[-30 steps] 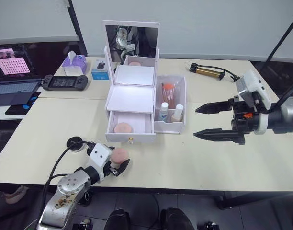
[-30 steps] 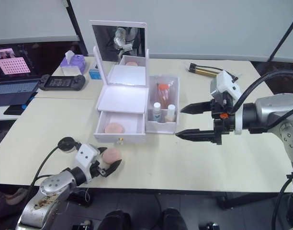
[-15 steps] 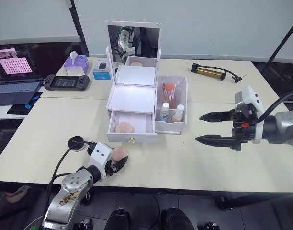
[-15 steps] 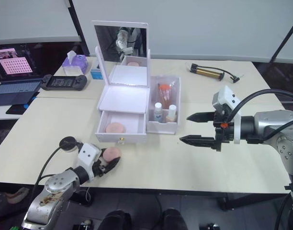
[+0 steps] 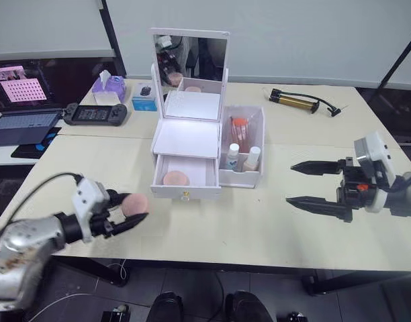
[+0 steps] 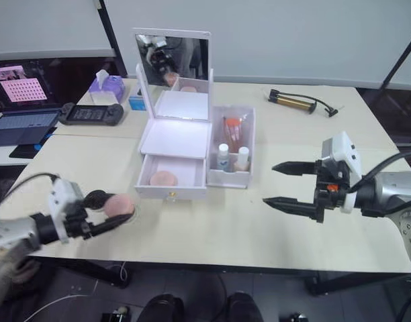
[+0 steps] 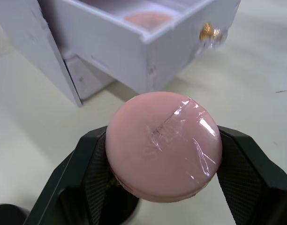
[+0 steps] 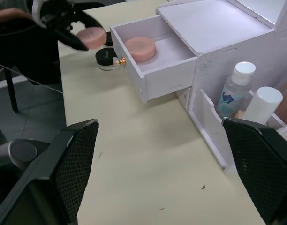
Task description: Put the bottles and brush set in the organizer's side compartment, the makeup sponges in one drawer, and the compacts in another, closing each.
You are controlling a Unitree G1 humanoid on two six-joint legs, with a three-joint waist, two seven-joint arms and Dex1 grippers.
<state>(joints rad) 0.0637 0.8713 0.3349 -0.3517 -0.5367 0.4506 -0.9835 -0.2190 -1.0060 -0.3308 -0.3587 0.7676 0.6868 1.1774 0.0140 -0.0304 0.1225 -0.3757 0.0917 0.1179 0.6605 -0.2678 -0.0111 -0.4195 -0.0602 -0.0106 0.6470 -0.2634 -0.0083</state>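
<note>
**Left hand holds a pink sponge near the open drawer**

The left hand point(image 5: 128, 213) is closed on a pink sponge point(image 7: 163, 145), gripping the round disc by its edges between both black fingers point(image 7: 89, 176). It hangs above the front left part of the worktop point(image 5: 272, 221), in front of and to the left of the organizer point(image 5: 189, 137).

The organizer stands mid-worktop with its mirror point(image 5: 189, 56) upright. One front drawer point(image 5: 187, 180) is pulled out, and a second sponge point(image 5: 173, 178) lies flat inside it. The drawer's small gold knob point(image 7: 207, 32) faces the front edge of the worktop.

In the side bin point(image 5: 242, 176), on the organizer's right, stand two bottles: the clear one point(image 8: 233, 91) with a bluish label and a beige one point(image 5: 251, 159) beside it. The brush set point(image 5: 239, 131) leans behind them in the same bin.

A black compact point(image 8: 105, 57) sits on the worktop just by the drawer front; a second dark shape behind it is too hidden to tell.

The right hand point(image 5: 315, 184) is spread wide and empty, hovering over the worktop well to the right of the organizer, fingers pointing toward it.
</note>
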